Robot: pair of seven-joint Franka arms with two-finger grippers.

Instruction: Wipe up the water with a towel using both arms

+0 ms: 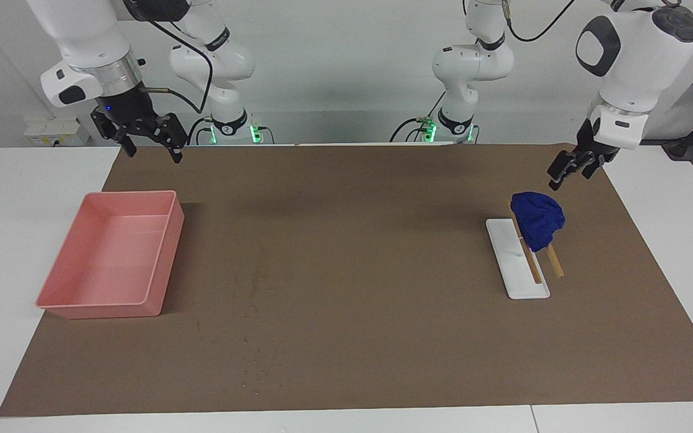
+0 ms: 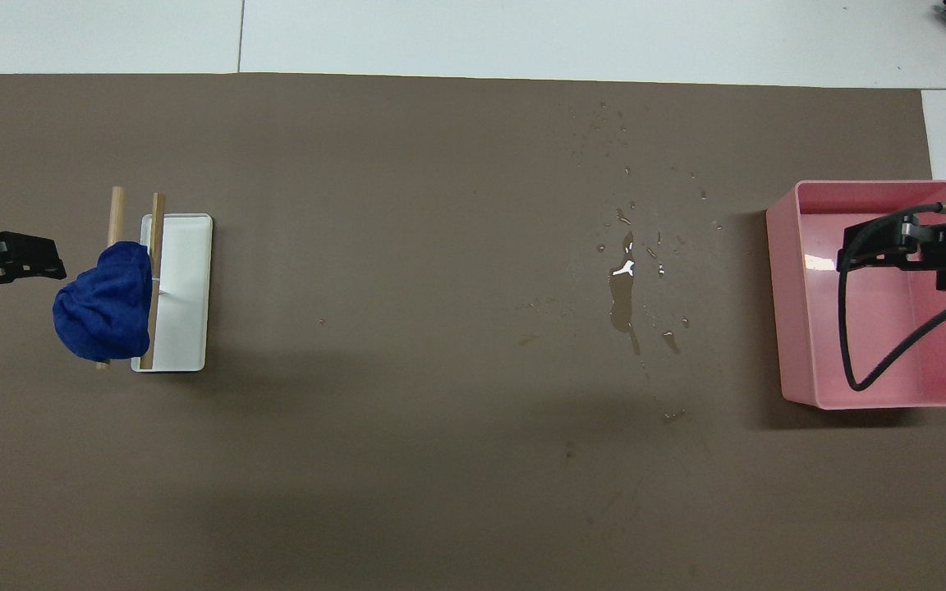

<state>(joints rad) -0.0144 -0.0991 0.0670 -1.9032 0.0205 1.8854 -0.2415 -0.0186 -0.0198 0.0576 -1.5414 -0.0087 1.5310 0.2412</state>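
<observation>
So nothing is gripped yet, and the pickup looks like the step in hand. The towel [image 1: 538,219] is bunched up on two wooden sticks [image 1: 554,260] that are laid across a white tray [image 1: 516,268], toward the left arm's end of the table. The left gripper [image 1: 575,166] is held up in the air just beside the towel, not touching it, and its fingers are apart. The right gripper [image 1: 149,141] is hung over the pink bin [image 1: 112,255] at the right arm's end, fingers spread apart, nothing in them, seemingly just parked and waiting. The water [image 2: 622,294] is sat on the brown mat [image 1: 352,361] between tray and bin, closer to the bin, as a thin streak with droplets scattered around it. Next move, probably: the left gripper gets lowered onto the lump and closed on it, then the towel gets carried over to the streak, maybe handed across since the spill is well apart from the tray. Watch-outs: the sticks could get pinched or dragged along with the cloth, and the bin's wall is near enough to the spill to be bumped during wiping.
</observation>
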